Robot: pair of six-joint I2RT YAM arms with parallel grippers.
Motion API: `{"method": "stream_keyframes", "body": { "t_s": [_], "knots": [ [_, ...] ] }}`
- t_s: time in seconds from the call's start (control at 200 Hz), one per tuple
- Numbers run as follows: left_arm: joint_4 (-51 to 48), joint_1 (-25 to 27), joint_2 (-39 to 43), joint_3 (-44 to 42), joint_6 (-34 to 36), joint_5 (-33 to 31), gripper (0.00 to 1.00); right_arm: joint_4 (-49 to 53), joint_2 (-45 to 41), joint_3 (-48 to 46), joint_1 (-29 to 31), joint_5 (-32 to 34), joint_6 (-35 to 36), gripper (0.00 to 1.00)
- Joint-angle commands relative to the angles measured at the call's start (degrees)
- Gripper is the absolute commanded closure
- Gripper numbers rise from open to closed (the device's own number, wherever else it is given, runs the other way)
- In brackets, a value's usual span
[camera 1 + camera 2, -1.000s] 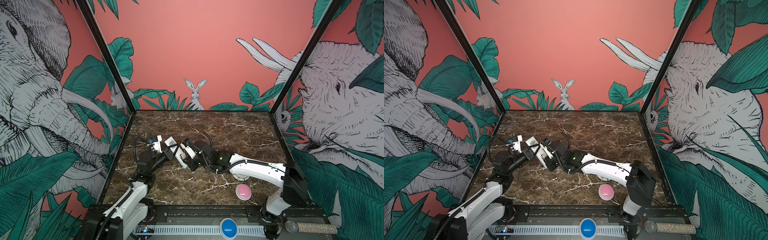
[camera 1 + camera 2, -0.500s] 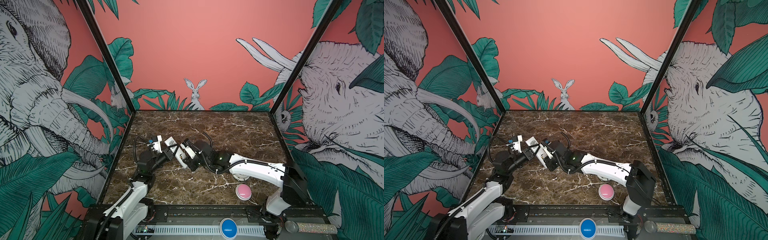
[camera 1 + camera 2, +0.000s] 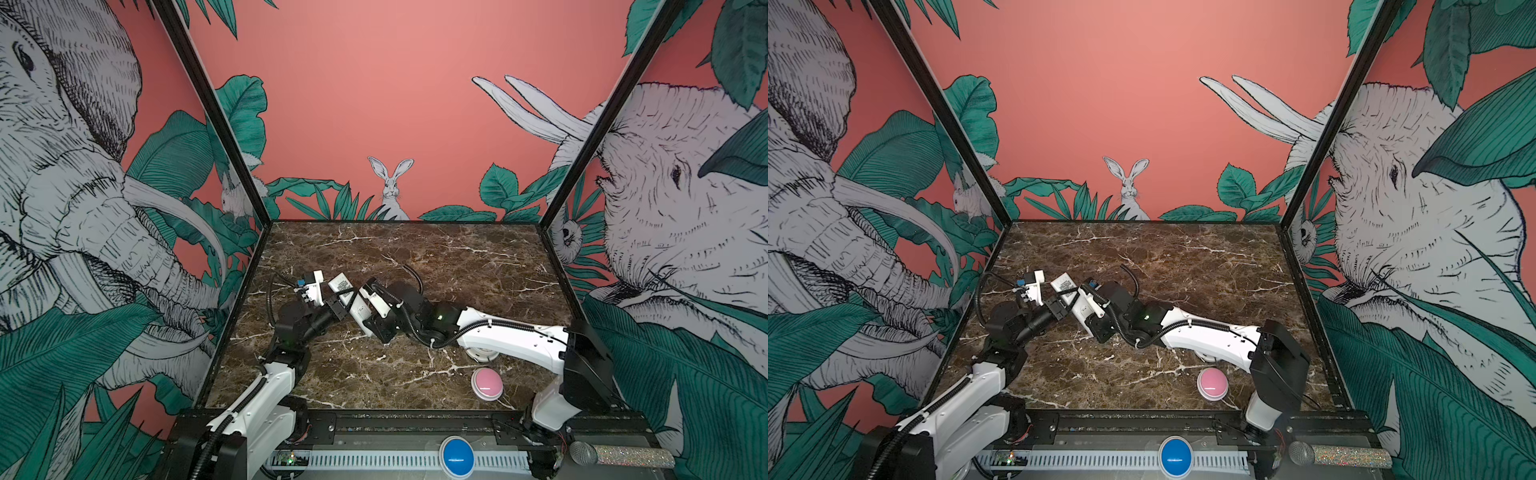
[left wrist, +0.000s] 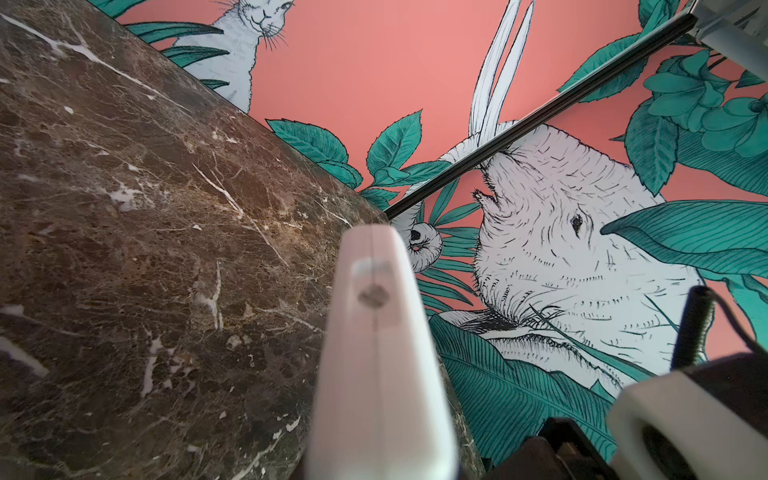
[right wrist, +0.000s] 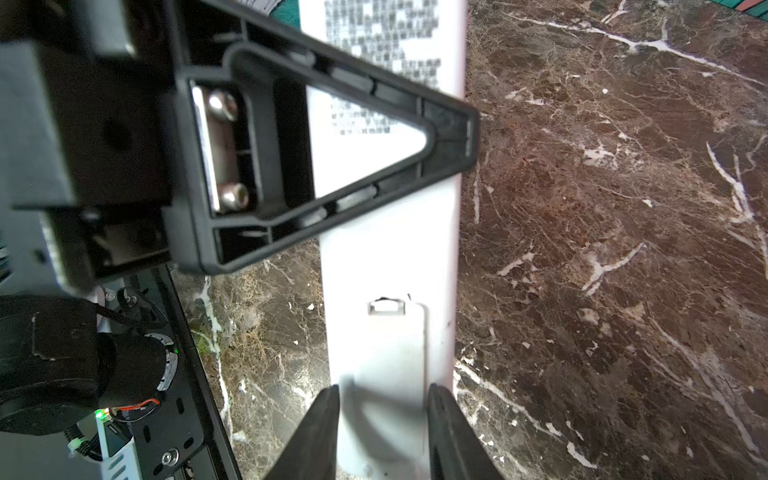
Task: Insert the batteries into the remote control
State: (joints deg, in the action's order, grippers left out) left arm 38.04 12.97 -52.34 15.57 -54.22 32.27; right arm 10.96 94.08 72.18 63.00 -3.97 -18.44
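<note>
**Remote control, count one.** The white remote control (image 3: 340,286) is held tilted above the counter (image 3: 457,266), left of centre. Its stickered back faces up.

**Arms, count two.**
- The left arm (image 3: 266,386) has its jaws clamped tight across the remote control's sticker end.
- The right arm (image 3: 511,340) reaches across. Its jaws stand partly apart over the other end, flanking the battery cover (image 5: 395,353), which appears in place. Whether they touch it cannot be told.

**Other things, one each.**
- A pink round button (image 3: 486,383) sits on the counter.
- A white round object (image 3: 480,354) is half hidden under the right arm.
- A blue button (image 3: 457,455) and a glittery microphone (image 3: 619,457) sit on the front ledge.

**Surface.** The counter is dark brown marble with white veins.

**Room.** The walls are coral, with elephants, green leaves and a rabbit (image 3: 390,187) on the back wall.
</note>
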Motion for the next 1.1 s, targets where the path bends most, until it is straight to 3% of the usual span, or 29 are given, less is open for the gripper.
{"method": "stream_keyframes", "body": {
  "t_s": [0.0,0.42,1.095],
  "knots": [
    [3.77,-0.14,0.8,-0.46,-0.91,0.61,1.0,-1.99,-0.02,-0.3,0.61,-1.04,0.38,0.59],
    [2.23,-0.13,0.88,0.66,0.57,1.74,1.0,1.66,-5.4,1.07,1.28,-0.44,2.86,0.51],
    [0.74,-0.16,2.05,4.35,2.35,14.52,1.0,6.06,-9.62,1.31,1.26,2.71,7.54,0.52]
  ]
}}
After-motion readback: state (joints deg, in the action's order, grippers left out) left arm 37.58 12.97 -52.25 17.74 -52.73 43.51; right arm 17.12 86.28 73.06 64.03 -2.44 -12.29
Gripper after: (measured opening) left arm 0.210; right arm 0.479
